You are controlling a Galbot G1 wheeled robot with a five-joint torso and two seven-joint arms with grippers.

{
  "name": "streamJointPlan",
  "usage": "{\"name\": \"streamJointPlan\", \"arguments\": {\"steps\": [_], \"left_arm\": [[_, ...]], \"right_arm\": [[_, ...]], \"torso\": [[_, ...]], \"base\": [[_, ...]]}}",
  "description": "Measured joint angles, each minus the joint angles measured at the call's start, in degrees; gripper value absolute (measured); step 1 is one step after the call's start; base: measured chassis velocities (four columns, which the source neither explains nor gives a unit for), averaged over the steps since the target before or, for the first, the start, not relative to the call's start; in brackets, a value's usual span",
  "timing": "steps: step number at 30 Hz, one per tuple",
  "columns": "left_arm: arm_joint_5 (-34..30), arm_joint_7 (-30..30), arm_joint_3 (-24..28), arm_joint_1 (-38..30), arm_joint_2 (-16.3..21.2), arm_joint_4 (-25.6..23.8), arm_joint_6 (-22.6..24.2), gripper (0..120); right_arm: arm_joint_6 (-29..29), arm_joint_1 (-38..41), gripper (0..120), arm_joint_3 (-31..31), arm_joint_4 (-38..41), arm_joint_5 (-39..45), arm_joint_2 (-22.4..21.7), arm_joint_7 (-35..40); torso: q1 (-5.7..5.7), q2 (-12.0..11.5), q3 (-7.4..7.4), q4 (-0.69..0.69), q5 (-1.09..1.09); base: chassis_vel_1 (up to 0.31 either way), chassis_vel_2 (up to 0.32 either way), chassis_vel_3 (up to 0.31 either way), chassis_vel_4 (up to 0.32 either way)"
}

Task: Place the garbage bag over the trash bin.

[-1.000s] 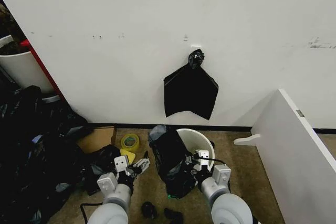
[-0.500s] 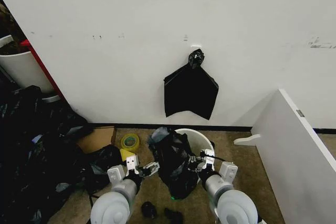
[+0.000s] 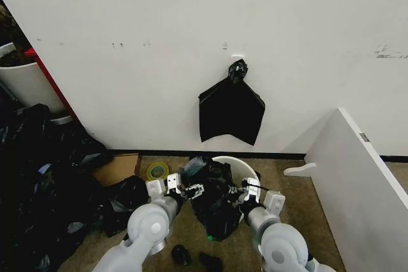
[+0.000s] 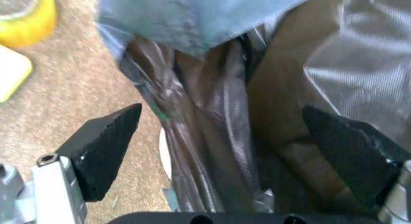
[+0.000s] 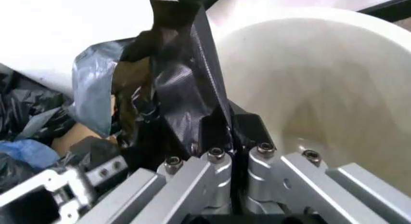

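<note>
The garbage bag (image 3: 213, 199) hung crumpled against the left side of the trash bin (image 3: 245, 169), its mouth gathered rather than spread over the rim, on the carpeted floor by the wall. The right gripper (image 5: 231, 137) pinched a fold of the film just beside the rim, apparently to anchor that edge. The left gripper (image 4: 237, 137) stood wide, a bag fold between its jaws. The bin's interior appeared empty.
</note>
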Motion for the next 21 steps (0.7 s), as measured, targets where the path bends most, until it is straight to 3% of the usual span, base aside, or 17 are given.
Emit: {"name": "streamJointPlan", "arguments": {"steps": [6,14,18,21], "left_arm": [[-0.29,-1.25,4.80,-5.38,-1.53,4.72,2.75,99],[1.81,-3.92,7.55,-7.49,-3.90,8.98,3.76,97],[3.49,-4.79,8.05,-7.54,-4.87,10.56,3.75,81],[3.93,-4.80,8.04,-7.49,-5.04,10.92,3.74,76]], "right_arm": [[-0.84,-0.04,0,-0.13,-0.24,-0.17,-0.11,0.11],[-1.05,-0.35,0,-0.23,-0.12,-0.74,-0.25,0.19],[-1.16,-0.87,0,-0.31,0.47,-1.25,-0.35,0.20],[-1.17,-0.93,0,-0.33,0.55,-1.53,-0.36,0.20]], "torso": [[-0.01,0.00,-0.01,-0.01,-0.01],[-0.01,0.00,0.00,-0.01,0.00],[-0.01,0.00,-0.02,0.00,0.00],[-0.01,0.01,-0.02,0.00,0.00]], "base": [[0.000,0.000,0.000,0.000],[0.000,0.000,0.000,0.000],[0.000,0.000,0.000,0.000],[0.000,0.000,0.000,0.000]]}}
